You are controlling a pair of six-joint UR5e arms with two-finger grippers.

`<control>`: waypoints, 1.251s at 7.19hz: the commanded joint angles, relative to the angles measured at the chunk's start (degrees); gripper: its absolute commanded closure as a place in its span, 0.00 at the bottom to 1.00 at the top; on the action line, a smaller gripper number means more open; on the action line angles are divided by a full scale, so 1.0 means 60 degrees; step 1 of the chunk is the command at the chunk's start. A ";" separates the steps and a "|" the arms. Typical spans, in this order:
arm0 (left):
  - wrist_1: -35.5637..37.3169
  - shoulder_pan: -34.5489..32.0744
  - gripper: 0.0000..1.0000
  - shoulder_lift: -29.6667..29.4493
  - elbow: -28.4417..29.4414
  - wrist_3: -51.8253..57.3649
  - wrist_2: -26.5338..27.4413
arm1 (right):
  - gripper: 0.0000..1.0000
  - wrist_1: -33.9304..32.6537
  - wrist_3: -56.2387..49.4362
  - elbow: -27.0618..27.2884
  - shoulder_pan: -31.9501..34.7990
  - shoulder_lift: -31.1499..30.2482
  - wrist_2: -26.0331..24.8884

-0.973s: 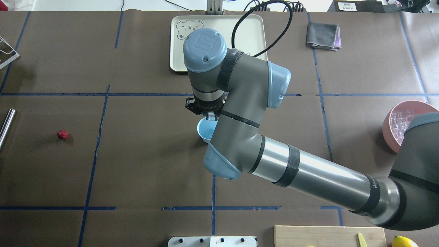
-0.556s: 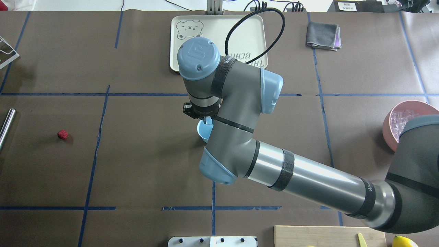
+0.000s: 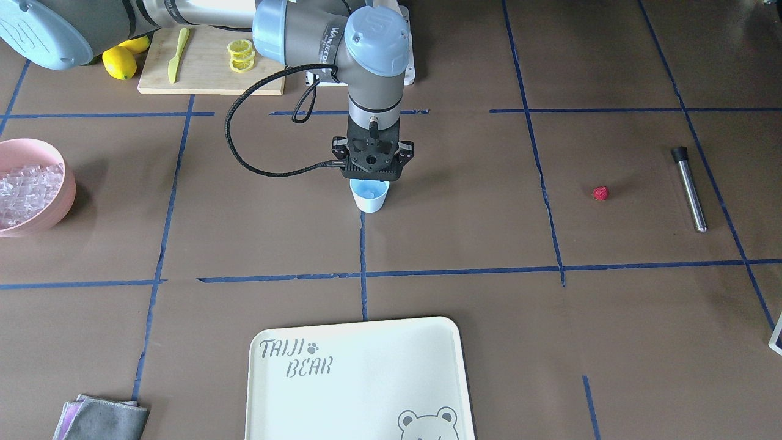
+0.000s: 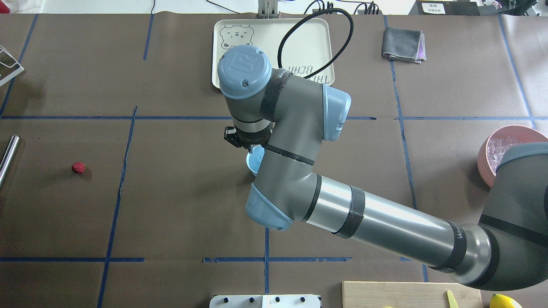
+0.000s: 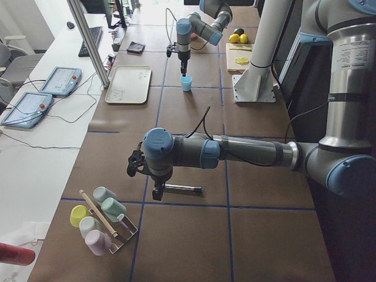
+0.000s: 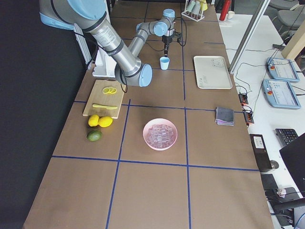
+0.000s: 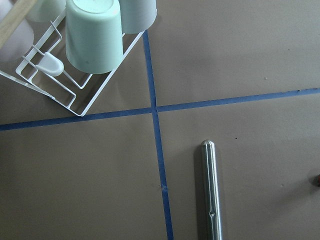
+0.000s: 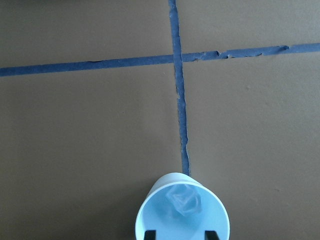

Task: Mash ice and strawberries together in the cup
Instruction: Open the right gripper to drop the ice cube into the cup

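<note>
The pale blue cup (image 3: 369, 198) (image 4: 253, 162) stands upright at the table's middle, with one clear ice cube (image 8: 184, 199) inside it. My right gripper (image 8: 178, 234) (image 3: 371, 177) hangs just above the cup's rim, open, its two fingertips apart and holding nothing. More ice (image 3: 27, 186) (image 6: 160, 134) is heaped in a pink bowl (image 4: 483, 158). The red strawberry (image 3: 601, 193) (image 4: 78, 167) lies alone on the table, far from the cup. My left gripper (image 5: 157, 194) hovers over a metal rod (image 7: 211, 195); I cannot tell whether it is open or shut.
A cream tray (image 3: 360, 379) lies beyond the cup. A grey cloth (image 4: 403, 43) is at the back right. A cutting board (image 3: 208, 64) carries lemon slices and a yellow knife, with lemons (image 3: 119, 61) beside it. A rack of cups (image 7: 75, 45) stands near the rod.
My right arm's wrist and gripper have drifted a little to the left over the cup. The cup, strawberry and bowl have not moved.
</note>
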 commanded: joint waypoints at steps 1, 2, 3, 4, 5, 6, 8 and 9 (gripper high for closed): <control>0.0010 0.0000 0.00 -0.0001 0.0005 -0.0007 0.0000 | 0.21 0.0000 -0.0015 0.0013 0.0001 0.0002 0.0000; 0.0010 0.0000 0.00 -0.0001 -0.0010 -0.0007 0.0000 | 0.01 0.0000 0.0000 0.0042 0.0001 0.0002 0.0000; 0.0010 0.0000 0.00 -0.0001 -0.0010 -0.0007 0.0000 | 0.01 0.0000 0.0000 0.0042 0.0001 0.0002 0.0000; 0.0010 0.0000 0.00 -0.0001 -0.0010 -0.0007 0.0000 | 0.01 0.0014 0.0000 0.0042 0.0001 0.0002 0.0000; 0.0010 0.0000 0.00 -0.0001 -0.0010 -0.0007 0.0000 | 0.01 0.0015 0.0000 0.0086 0.0001 0.0002 0.0000; 0.0010 0.0000 0.00 -0.0016 -0.0010 -0.0007 0.0000 | 0.01 0.0029 0.0000 0.0130 0.0016 0.0017 0.0000; 0.0010 0.0000 0.00 -0.0016 -0.0054 -0.0050 0.0000 | 0.01 -0.0130 -0.0029 0.1293 0.0466 -0.0390 0.0116; 0.0010 0.0000 0.00 -0.0016 -0.0083 -0.0051 0.0000 | 0.01 -0.0146 -0.0073 0.2795 0.0600 -0.1568 0.0088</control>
